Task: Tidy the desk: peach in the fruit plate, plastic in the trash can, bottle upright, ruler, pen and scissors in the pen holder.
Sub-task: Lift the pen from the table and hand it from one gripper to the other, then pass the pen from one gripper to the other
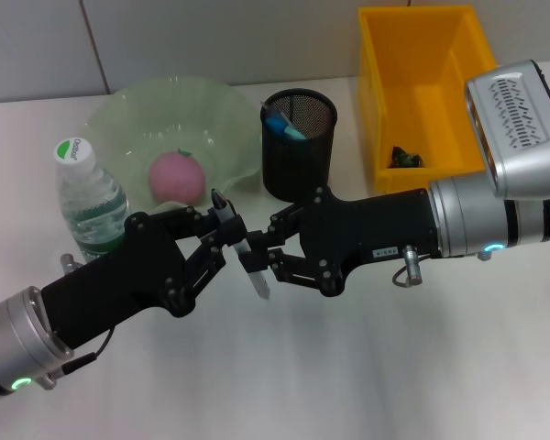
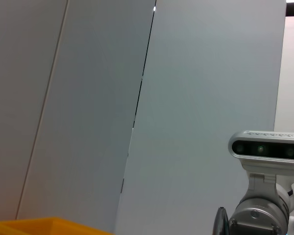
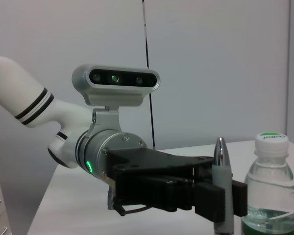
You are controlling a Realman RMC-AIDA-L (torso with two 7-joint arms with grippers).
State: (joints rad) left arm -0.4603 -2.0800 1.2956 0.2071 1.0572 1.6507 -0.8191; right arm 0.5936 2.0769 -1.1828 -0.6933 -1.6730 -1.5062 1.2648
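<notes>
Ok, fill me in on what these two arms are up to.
The left gripper and right gripper meet above the table, both at a pen, apparently a handover. The peach lies in the fruit plate, the bottle stands upright, and the pen holder sits behind.

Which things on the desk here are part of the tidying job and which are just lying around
Part of the job:
- pink peach, in the pale green fruit plate
- silver pen, held between the left gripper and right gripper
- clear plastic water bottle, upright
- black mesh pen holder
- yellow trash bin

Lying about:
- nothing visible
</notes>
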